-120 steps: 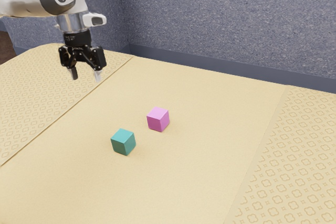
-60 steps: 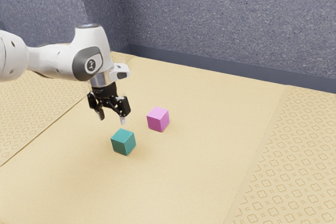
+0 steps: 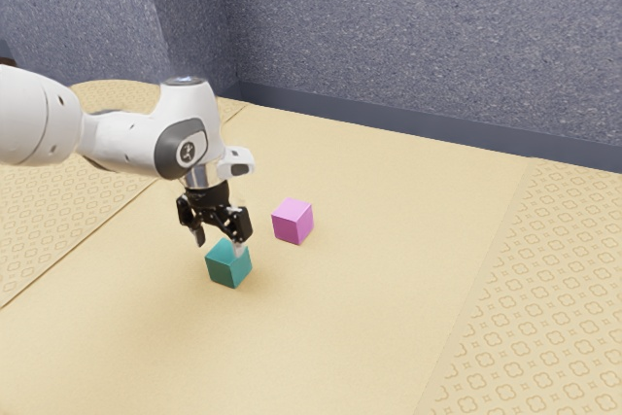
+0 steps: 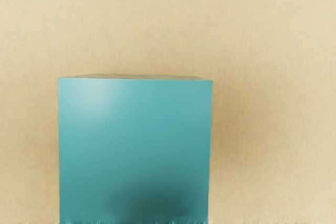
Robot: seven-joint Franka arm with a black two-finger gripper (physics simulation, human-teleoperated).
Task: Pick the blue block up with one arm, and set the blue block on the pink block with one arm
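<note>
A teal-blue block rests on the tan table, and in the wrist view the same block lies right under my hand. My gripper hangs just above the block's top, its fingers spread and pointing down, touching nothing. The pink block sits on the table a short way toward the exterior view's right and farther back from the blue one, apart from it.
The tan table has patterned cloth strips along the exterior view's left and right. A grey-blue wall runs behind the table's far edge.
My arm has swung from the table's far left corner down and toward the exterior view's right, ending just over the blue block. Both blocks have stayed put.
</note>
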